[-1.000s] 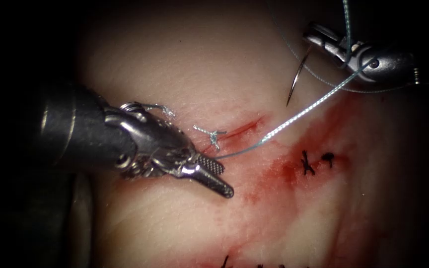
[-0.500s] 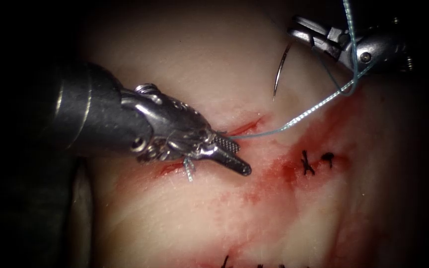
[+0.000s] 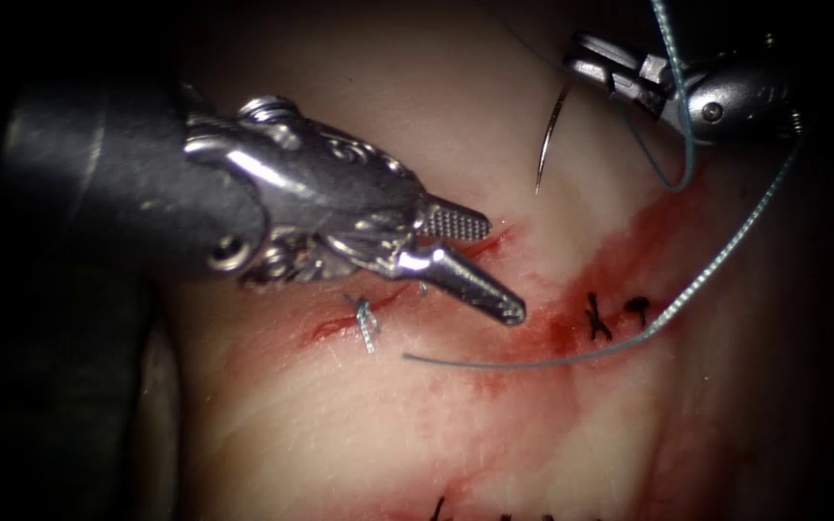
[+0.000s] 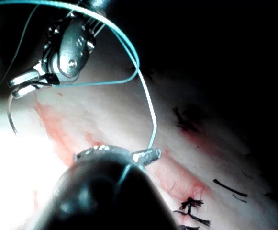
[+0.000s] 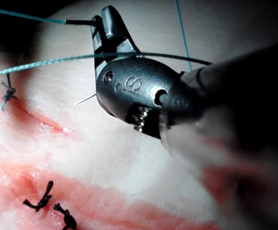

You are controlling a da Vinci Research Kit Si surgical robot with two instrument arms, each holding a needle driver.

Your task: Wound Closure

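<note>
Steel right pincer point(image 3: 586, 60) pinches curved needle point(image 3: 552, 135) end; left pincer point(image 3: 480, 265) spread, empty.

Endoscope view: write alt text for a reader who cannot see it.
The right gripper holds the curved needle near its thread end, clear of the tissue. The left gripper is open and holds nothing over the cut. Loose thread lies across the tissue, beside a knot.

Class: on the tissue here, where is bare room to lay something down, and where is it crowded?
Free: the pale tissue below the thread and the knot.
Crowded: along the cut, under the open left hand; and around the right hand, which holds the needle clear of the tissue.
</note>
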